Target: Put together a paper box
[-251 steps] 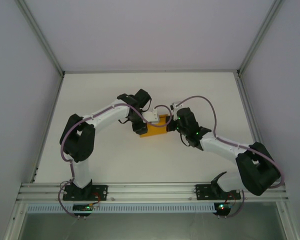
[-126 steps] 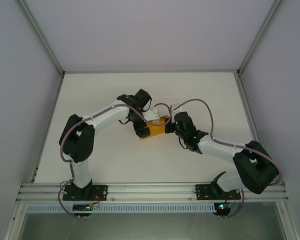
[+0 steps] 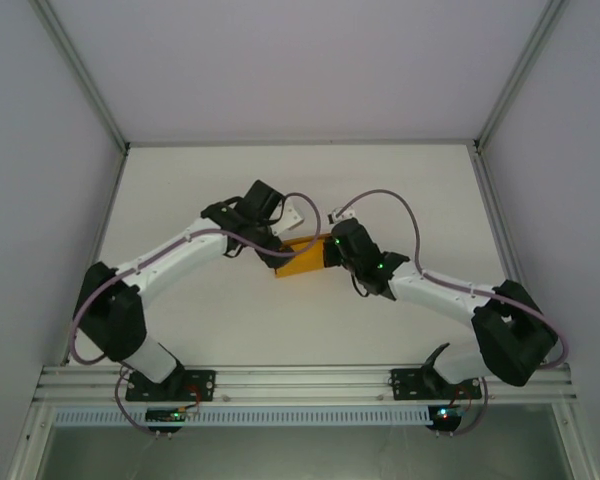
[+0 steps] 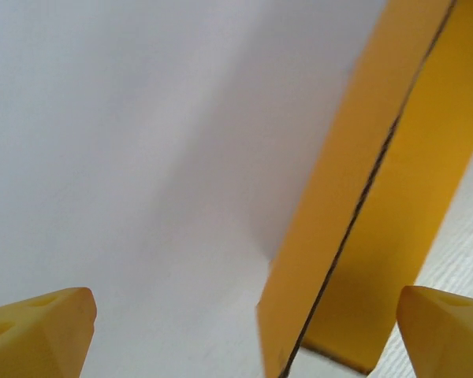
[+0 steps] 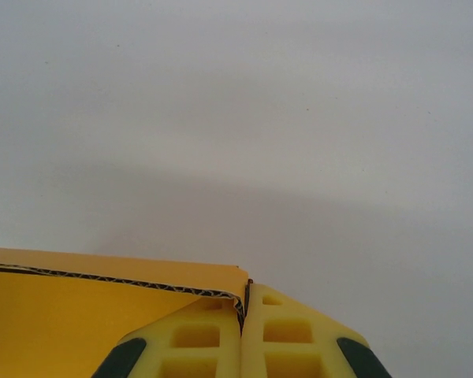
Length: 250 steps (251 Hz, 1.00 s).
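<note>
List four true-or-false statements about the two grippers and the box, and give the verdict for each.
1. The right gripper is clamped on an edge of the box. True.
2. The left gripper is shut on the box. False: its fingers are spread wide, and the box stands between them.
3. The box is blue. False: it is orange-yellow card.
4. In the top view, the box sits between the two grippers, near the middle of the table. True.
</note>
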{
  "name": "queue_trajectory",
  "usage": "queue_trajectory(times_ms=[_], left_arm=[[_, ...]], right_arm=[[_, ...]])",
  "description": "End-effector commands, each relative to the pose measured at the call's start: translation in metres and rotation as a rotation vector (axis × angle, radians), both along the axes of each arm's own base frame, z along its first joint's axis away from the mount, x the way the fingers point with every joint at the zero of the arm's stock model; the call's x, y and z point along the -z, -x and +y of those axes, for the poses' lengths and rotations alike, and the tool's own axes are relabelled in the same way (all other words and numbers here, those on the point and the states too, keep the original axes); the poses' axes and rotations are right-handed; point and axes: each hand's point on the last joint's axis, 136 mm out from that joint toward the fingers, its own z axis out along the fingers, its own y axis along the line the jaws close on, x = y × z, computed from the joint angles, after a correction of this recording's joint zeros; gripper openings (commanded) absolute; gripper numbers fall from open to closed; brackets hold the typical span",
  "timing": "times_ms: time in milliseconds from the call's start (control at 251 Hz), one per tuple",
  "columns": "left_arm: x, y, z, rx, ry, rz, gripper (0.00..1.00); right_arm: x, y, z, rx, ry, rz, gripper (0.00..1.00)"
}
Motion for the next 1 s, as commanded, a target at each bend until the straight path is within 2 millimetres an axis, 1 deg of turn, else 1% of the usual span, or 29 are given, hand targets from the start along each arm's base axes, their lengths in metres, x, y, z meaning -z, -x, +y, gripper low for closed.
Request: queue_trajectory(times_ms=[0, 32, 132, 160, 204, 239, 295, 351, 419, 519, 595, 671, 758, 886, 918, 970, 994], left_arm=[[-0.003, 0.001, 0.019, -0.18, 0.027, -0.012, 0.88], [-0.001, 0.005, 0.02, -0.181, 0.033, 0.005, 0.83], [0.003, 0.013, 0.021, -0.194, 0.046, 0.043, 0.7], [0.004, 0.014, 0.02, -0.196, 0.049, 0.048, 0.67], [0.003, 0.013, 0.019, -0.195, 0.061, 0.047, 0.59], [0.004, 0.012, 0.018, -0.196, 0.065, 0.045, 0.55], [0.004, 0.01, 0.017, -0.206, 0.07, 0.043, 0.43], [0.006, 0.009, 0.017, -0.219, 0.063, 0.054, 0.37], [0.01, 0.008, 0.017, -0.218, 0.046, 0.058, 0.36], [0.011, 0.003, 0.018, -0.238, 0.042, 0.045, 0.21], [0.008, 0.004, 0.012, -0.228, 0.065, 0.056, 0.19], [0.006, 0.003, 0.009, -0.218, 0.083, 0.054, 0.19], [0.007, 0.001, 0.008, -0.225, 0.081, 0.054, 0.19], [0.012, -0.004, 0.007, -0.233, 0.069, 0.052, 0.14], [0.013, -0.006, 0.007, -0.24, 0.068, 0.051, 0.1], [0.013, -0.008, 0.006, -0.261, 0.075, 0.053, 0.0], [0.012, -0.008, 0.005, -0.273, 0.086, 0.057, 0.0]], right_arm=[[0.028, 0.013, -0.016, 0.062, 0.108, 0.131, 0.0], [0.029, 0.014, -0.015, 0.061, 0.113, 0.136, 0.0], [0.03, 0.013, -0.014, 0.078, 0.132, 0.146, 0.0], [0.03, 0.013, -0.014, 0.081, 0.135, 0.153, 0.0], [0.029, 0.013, -0.014, 0.083, 0.139, 0.155, 0.0], [0.03, 0.013, -0.012, 0.08, 0.143, 0.158, 0.0], [0.028, 0.013, -0.01, 0.076, 0.144, 0.157, 0.0], [0.028, 0.013, -0.008, 0.073, 0.148, 0.157, 0.0], [0.028, 0.015, -0.007, 0.069, 0.153, 0.158, 0.0], [0.03, 0.016, -0.007, 0.067, 0.163, 0.171, 0.0], [0.029, 0.016, -0.008, 0.071, 0.174, 0.174, 0.0], [0.029, 0.016, -0.007, 0.067, 0.173, 0.172, 0.0], [0.029, 0.017, -0.005, 0.06, 0.169, 0.174, 0.0], [0.03, 0.018, -0.004, 0.056, 0.17, 0.175, 0.0], [0.03, 0.018, -0.004, 0.055, 0.17, 0.176, 0.0], [0.03, 0.018, -0.004, 0.057, 0.17, 0.176, 0.0], [0.029, 0.017, -0.004, 0.06, 0.167, 0.171, 0.0]])
